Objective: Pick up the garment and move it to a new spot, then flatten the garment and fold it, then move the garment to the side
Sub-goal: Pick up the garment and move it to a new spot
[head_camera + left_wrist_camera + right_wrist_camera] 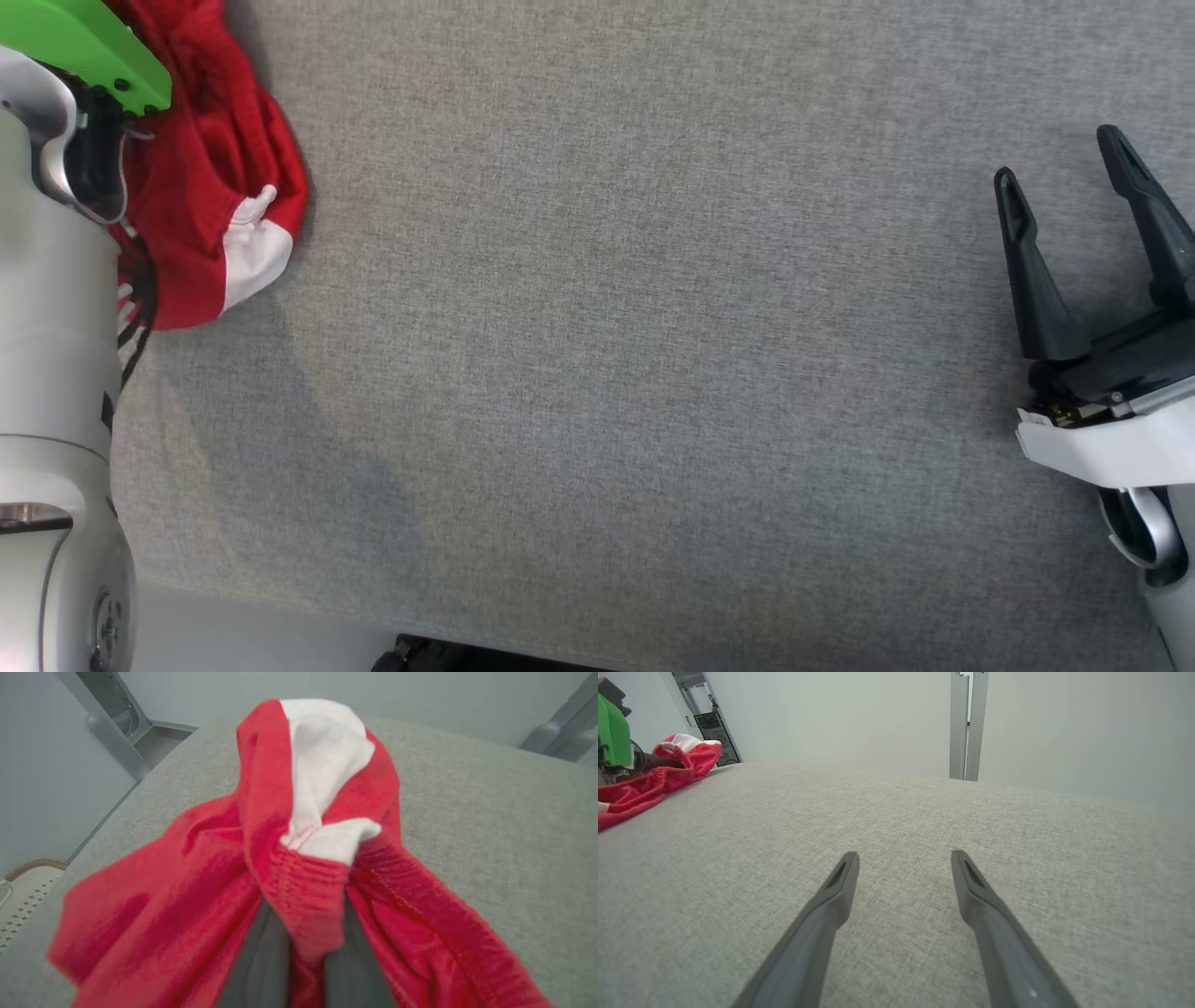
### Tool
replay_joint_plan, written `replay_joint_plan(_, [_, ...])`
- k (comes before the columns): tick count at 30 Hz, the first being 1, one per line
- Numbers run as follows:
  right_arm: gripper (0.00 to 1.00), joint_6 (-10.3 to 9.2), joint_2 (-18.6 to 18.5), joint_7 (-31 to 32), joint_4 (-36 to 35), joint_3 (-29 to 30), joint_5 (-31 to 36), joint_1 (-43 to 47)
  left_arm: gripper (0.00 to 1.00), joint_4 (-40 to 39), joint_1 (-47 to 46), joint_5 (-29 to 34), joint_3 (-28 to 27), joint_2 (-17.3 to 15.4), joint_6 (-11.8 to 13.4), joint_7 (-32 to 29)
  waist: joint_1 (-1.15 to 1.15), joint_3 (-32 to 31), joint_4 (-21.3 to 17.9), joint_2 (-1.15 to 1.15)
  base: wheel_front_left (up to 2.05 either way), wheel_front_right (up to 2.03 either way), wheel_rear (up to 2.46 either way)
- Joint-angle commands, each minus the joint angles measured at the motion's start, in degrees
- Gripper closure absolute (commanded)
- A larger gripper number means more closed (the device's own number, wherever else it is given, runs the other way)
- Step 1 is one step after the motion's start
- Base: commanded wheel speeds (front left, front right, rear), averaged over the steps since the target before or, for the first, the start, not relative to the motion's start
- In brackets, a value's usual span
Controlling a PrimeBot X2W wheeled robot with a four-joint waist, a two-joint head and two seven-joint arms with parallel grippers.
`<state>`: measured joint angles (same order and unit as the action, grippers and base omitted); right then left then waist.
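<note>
At the tabletop's point(607, 327) far left, the bunched red garment point(215, 187) has a fold clamped in the left pincer point(306, 924): the pick-up step, I judge. Next it wants lifting and carrying rightward to bare surface. At the right, the right pincer point(1057, 157) gapes wide, empty.

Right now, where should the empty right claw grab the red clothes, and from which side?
Probably the loose red hem beside the white patch, coming in low from the robot's right across the grey surface. The garment lies bunched at the left, the left gripper is shut on its ribbed fold, and that hem faces the open right gripper.
</note>
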<state>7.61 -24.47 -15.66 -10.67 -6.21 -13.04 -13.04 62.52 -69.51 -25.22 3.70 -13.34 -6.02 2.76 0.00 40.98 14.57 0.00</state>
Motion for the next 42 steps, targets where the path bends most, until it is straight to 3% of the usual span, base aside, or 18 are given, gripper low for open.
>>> replay_joint_plan(1, [0.00,-0.22,0.75,0.93,3.26,-0.68,-0.01,1.34,1.00,-1.10,0.12,0.62,0.83,-1.08,-0.58,2.48,0.00,-2.56,-1.50,0.00,0.00,0.00,0.00])
replay_joint_plan(5, [0.00,-0.18,3.43,0.61,3.55,-1.38,-0.33,0.00,1.00,-4.68,1.79,2.26,4.60,-2.43,-1.48,7.60,0.00,-6.54,-3.77,0.00,0.00,0.00,0.00])
replay_joint_plan(10, [0.00,-0.18,7.05,0.54,4.49,-1.45,-0.60,0.29,1.00,-13.55,5.95,1.38,12.77,-4.95,-1.47,9.39,0.00,-12.26,-7.82,0.00,0.00,0.00,0.00])
replay_joint_plan(15, [0.00,-0.18,10.47,0.54,5.36,-0.96,-0.81,1.59,1.00,-25.52,10.94,-2.57,18.77,-8.81,-1.42,6.58,0.00,-17.49,-13.11,0.00,0.00,0.00,0.00])
replay_joint_plan(22, [0.00,-0.18,13.61,0.54,5.78,-0.18,-0.70,3.06,1.00,-43.51,16.51,-5.98,23.04,-13.99,-1.40,-0.13,0.00,-22.58,-21.84,0.00,0.00,0.00,0.00])
replay_joint_plan(28, [0.00,-0.18,15.22,0.54,5.81,1.41,-0.71,4.45,1.00,-54.65,18.52,-7.76,24.53,-13.54,-0.88,-4.69,0.00,-24.21,-27.42,0.00,0.00,0.00,0.00])
replay_joint_plan(33, [0.00,-0.18,16.01,0.54,5.53,1.51,-0.85,4.89,1.00,-59.76,19.64,-6.59,28.10,-11.49,-0.78,-5.68,0.00,-23.73,-29.74,0.00,0.00,0.00,0.00])
replay_joint_plan(37, [0.00,-0.18,16.49,0.54,5.33,1.47,-1.08,4.50,1.00,-58.76,21.29,-3.18,34.00,-9.94,-1.09,-4.59,0.00,-22.11,-30.12,0.00,0.00,0.00,0.00])
replay_joint_plan(42, [0.00,-0.18,16.79,0.54,5.20,0.74,-1.47,2.85,1.00,-50.82,24.72,-0.37,42.06,-7.19,-1.39,-1.57,0.00,-19.88,-30.04,0.00,0.00,0.00,0.00])
